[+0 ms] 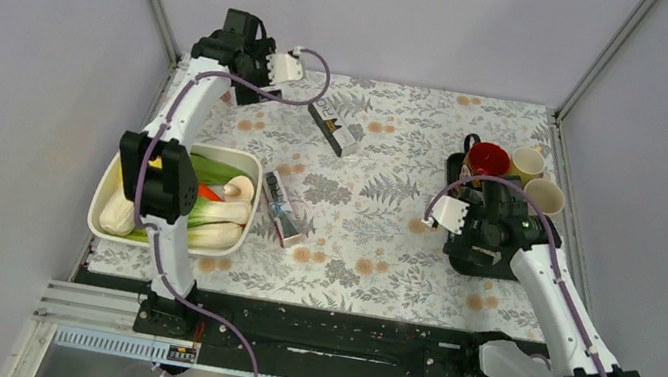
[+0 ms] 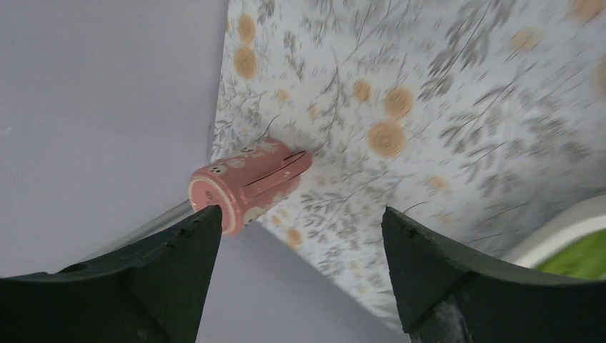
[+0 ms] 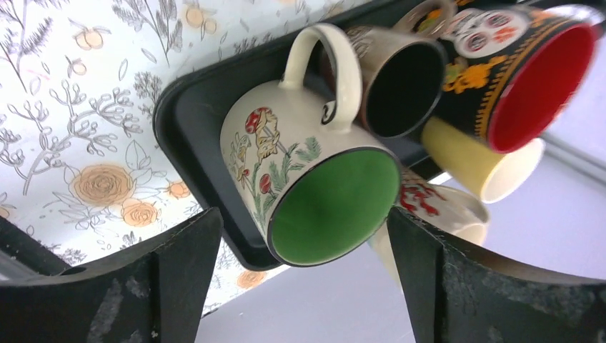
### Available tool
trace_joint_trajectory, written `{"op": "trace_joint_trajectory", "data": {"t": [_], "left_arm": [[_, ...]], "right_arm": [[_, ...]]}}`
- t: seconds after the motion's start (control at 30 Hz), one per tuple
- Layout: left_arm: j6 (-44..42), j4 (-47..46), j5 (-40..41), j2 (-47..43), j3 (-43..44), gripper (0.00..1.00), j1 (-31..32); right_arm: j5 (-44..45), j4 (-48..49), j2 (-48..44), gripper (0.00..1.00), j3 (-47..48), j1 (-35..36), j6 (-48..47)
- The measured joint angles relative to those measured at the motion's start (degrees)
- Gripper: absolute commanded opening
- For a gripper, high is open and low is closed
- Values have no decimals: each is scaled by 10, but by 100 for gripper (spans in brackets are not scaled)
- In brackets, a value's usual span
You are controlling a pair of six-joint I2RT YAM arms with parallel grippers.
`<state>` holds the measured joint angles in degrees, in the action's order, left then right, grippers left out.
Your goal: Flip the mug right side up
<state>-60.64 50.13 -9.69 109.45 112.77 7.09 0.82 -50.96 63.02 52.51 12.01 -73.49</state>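
Observation:
A pink mug [image 2: 246, 182] with pale face marks stands upside down on the flowered cloth by the wall, its base toward the left wrist camera. My left gripper [image 2: 301, 214] is open and empty above and apart from it. In the top view this gripper [image 1: 243, 45] is raised at the back left corner and the pink mug is hidden. My right gripper [image 3: 304, 214] is open and empty over a black tray [image 3: 189, 121] holding upright mugs. The nearest is a cream mushroom mug [image 3: 286, 164] with a green inside.
The tray [image 1: 452, 170] at the right also holds a black mug with a red inside [image 1: 489, 158] and cream mugs [image 1: 528, 161]. A white basin of vegetables [image 1: 177, 194] sits at the left. A small box [image 1: 334, 128] and a packet [image 1: 284, 209] lie mid-table. Walls close the sides.

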Motion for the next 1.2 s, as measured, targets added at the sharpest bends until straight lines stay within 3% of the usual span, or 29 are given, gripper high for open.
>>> {"op": "trace_joint_trajectory", "data": {"t": [0.13, 0.3, 0.47, 0.6, 0.83, 0.9, 0.93, 0.97, 1.2], "left_arm": [[-189, -54, 91, 78, -28, 69, -15], [-389, -139, 180, 165, -64, 69, -41], [-497, -180, 192, 206, -65, 76, -61], [-545, -225, 208, 214, -64, 74, -64], [-574, -297, 263, 335, 32, 48, -74], [-575, -305, 259, 339, 33, 28, -80], [-575, -309, 260, 339, 31, 8, -82], [-588, -319, 256, 337, 25, 1, -83], [-585, -372, 272, 323, -10, 0, -85]], "right_arm": [[-19, 0, -46, 99, 5, 28, 14], [-52, 5, -72, 99, 4, 43, 31], [-65, 15, -85, 99, -8, 57, 40], [-65, 17, -92, 99, -16, 66, 44], [-65, 19, -100, 100, -18, 75, 46], [-65, 20, -100, 99, -19, 75, 46], [-65, 21, -100, 100, -20, 76, 46], [-65, 22, -99, 99, -20, 76, 47], [-65, 24, -99, 99, -20, 82, 54]]}}
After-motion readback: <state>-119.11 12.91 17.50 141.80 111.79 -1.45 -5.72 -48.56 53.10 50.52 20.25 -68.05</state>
